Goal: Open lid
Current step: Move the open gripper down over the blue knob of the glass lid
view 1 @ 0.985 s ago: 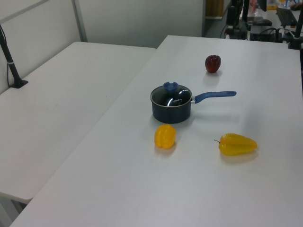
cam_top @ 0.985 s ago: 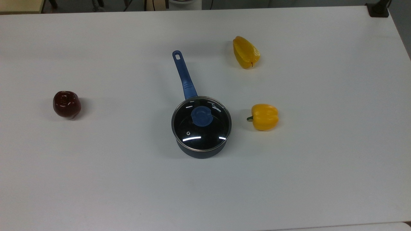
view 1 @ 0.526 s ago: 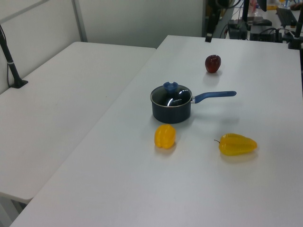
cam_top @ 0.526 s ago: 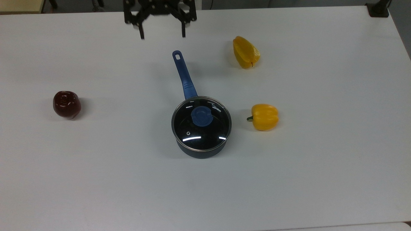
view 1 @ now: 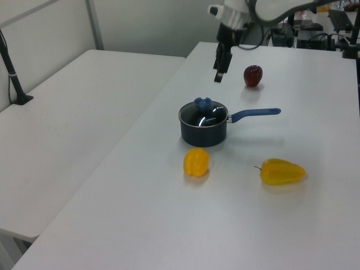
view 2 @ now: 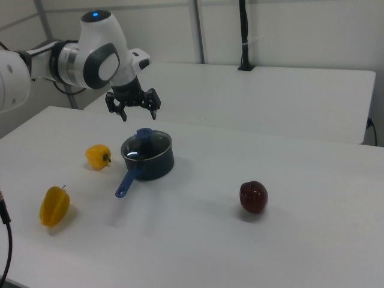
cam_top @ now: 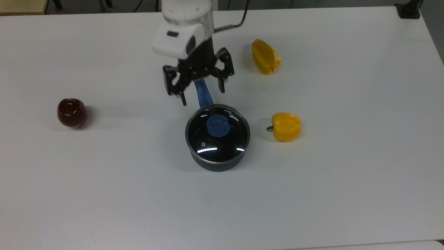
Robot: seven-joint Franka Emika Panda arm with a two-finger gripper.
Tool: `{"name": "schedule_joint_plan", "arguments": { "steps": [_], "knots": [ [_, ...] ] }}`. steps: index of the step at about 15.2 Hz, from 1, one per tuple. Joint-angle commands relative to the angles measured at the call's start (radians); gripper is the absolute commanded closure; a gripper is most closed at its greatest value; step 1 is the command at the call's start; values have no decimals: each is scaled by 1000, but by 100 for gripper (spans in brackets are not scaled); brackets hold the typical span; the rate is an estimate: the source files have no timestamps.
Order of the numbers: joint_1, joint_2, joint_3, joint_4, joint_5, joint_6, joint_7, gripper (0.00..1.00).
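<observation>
Fingers spread wide, the gripper hovers above the saucepan, lined up to descend on the glass lid's blue knob.

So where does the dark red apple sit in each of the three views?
Top view: dark red apple at far left, alone.
Left view: upper right, beyond the pan.
Right view: lower right.
Shared landmark: the dark saucepan with its long blue handle.

Bright even light; glare streaks on lid.
</observation>
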Motion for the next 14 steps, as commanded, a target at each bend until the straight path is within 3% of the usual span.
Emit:
{"name": "schedule_joint_plan", "arguments": {
  "steps": [1,8,14],
  "knots": [
    [1,73,26,11,17,108,-41,0],
    [6,111,31,-16,23,158,70,0],
    [7,121,33,-15,22,174,78,11]
  ]
}}
